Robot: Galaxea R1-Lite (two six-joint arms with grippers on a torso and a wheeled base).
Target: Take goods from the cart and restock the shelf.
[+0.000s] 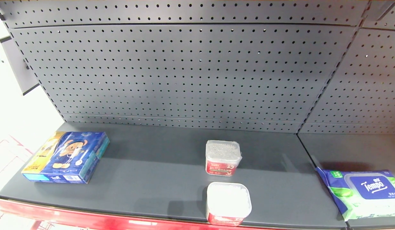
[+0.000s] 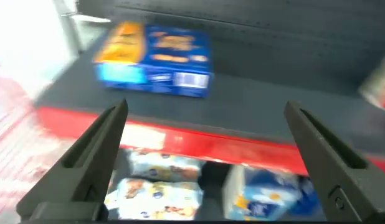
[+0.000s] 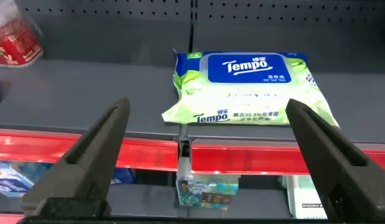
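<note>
Left gripper (image 2: 205,104) and right gripper (image 3: 206,101) both wide open, empty. Red wire frame (image 1: 11,142), likely the cart, lies off dark grey metal shelf's (image 1: 152,172) left end, so left arm nearer.

The shelf (image 1: 152,179) was dark grey (red front edge), the box (image 1: 67,156) blue and gold, the tubs (image 1: 223,158) white with red labels, the pack (image 1: 365,193) blue and green.

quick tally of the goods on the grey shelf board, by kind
blue box: 1
tubs: 2
wipes pack: 1
total: 4
</note>
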